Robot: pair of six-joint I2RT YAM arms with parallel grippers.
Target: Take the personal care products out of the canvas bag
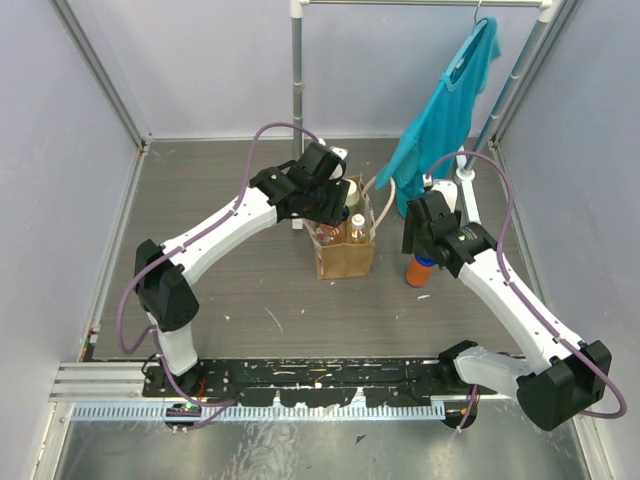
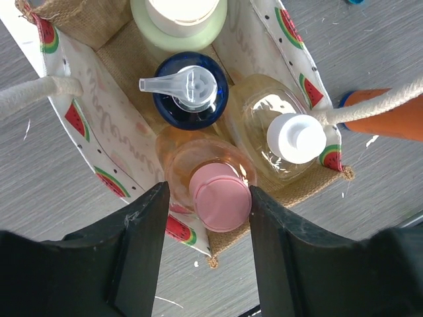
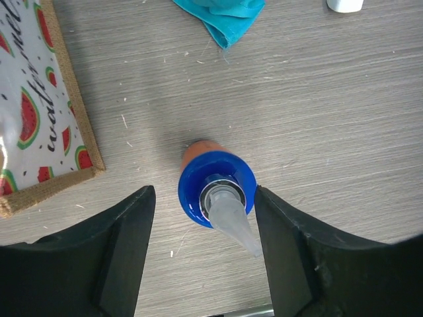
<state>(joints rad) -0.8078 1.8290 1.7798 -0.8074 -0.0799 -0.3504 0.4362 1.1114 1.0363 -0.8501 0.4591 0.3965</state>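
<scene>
Left gripper [image 2: 208,191] open astride pink bottle [image 2: 182,162] low in frame, likely light, slick, rigid: pinch just under cap [image 2: 220,206]; right gripper [image 3: 203,191] open over orange bottle [image 3: 217,179]

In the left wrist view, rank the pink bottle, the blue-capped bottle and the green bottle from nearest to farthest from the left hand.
1. Pink bottle, at the near end of the bag, within the open left hand.
2. Blue-capped bottle, mid-bag, just beyond the pink one.
3. Green bottle, at the bag's far end.
</scene>
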